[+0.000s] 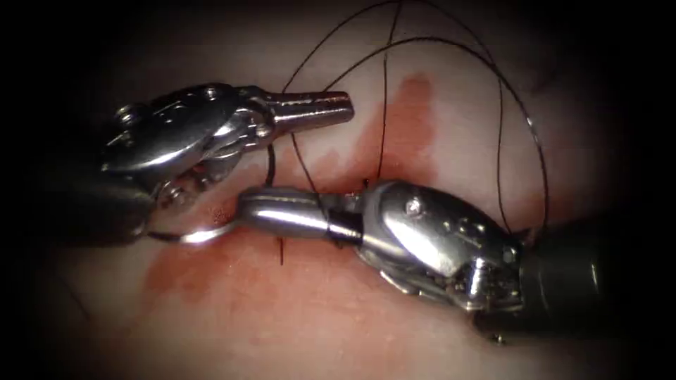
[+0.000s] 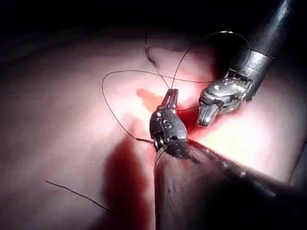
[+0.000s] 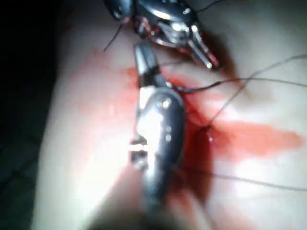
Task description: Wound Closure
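Note:
The tissue (image 1: 436,141) carries a cut (image 1: 366,179) stained with red fluid (image 1: 405,112). My right tool (image 1: 243,209) comes in from the right and lies across the cut, its jaws shut on the curved needle (image 1: 201,236) near one end. The needle arcs out to the left of the cut, above the tissue and not in it. A turn of thread (image 1: 329,226) wraps the right jaws. My left tool (image 1: 345,105) sits above, jaws shut, with the thread (image 1: 524,119) running from them in wide loops. It also shows as the left tool (image 2: 171,93) and the right tool (image 3: 143,52).
A short thread end (image 1: 280,251) stands out of the tissue just below the right jaws. More red fluid (image 1: 190,271) spreads to the lower left of the cut. A loose thread piece (image 2: 76,194) lies on the tissue.

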`<state>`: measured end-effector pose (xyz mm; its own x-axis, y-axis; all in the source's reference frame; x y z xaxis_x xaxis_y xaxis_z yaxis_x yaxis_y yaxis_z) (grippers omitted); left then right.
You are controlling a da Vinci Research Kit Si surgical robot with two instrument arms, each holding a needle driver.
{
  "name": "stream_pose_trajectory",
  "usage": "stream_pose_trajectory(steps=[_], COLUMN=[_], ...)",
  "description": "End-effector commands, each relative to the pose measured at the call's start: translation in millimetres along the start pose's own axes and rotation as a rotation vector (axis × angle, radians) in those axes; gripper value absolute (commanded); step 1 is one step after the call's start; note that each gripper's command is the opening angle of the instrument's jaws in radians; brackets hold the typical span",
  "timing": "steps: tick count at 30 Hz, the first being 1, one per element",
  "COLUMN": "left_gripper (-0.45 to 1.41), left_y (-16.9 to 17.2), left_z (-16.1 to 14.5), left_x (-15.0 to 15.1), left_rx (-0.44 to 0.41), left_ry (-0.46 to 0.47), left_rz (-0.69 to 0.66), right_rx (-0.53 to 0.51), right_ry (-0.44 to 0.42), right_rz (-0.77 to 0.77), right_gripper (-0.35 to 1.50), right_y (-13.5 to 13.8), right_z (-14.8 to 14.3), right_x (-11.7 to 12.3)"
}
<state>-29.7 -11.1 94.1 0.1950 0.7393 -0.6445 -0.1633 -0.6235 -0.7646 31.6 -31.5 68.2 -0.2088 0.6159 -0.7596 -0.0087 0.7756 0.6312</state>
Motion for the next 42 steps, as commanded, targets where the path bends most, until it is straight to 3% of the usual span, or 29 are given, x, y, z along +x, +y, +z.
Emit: stream_pose_trajectory(steps=[1, 11, 24, 36, 42], left_gripper=[-0.45, -0.45, -0.45, -0.45, -0.45], left_y=[-0.1, 0.1, 1.0, 2.2, 1.6], left_z=[0.4, -0.1, -1.1, 1.4, -0.5], left_x=[-1.1, -4.8, -4.5, -6.4, -4.2], left_rx=[-0.002, 0.01, 0.018, 0.017, 0.012], left_ry=[0.015, 0.104, 0.181, 0.18, 0.18], left_rz=[-0.002, 0.006, -0.013, -0.007, -0.027], right_rx=[-0.006, -0.081, -0.219, -0.244, -0.245], right_ry=[0.016, 0.094, 0.105, 0.144, 0.084], right_rz=[0.015, 0.065, 0.098, 0.136, 0.093], right_gripper=[-0.35, -0.35, -0.35, -0.35, -0.35], right_y=[-0.1, 0.6, 3.1, 2.1, 2.1], right_z=[0.2, -1.8, -7.1, -5.3, -6.5], right_x=[-1.1, -0.7, 0.2, -0.2, 0.1])
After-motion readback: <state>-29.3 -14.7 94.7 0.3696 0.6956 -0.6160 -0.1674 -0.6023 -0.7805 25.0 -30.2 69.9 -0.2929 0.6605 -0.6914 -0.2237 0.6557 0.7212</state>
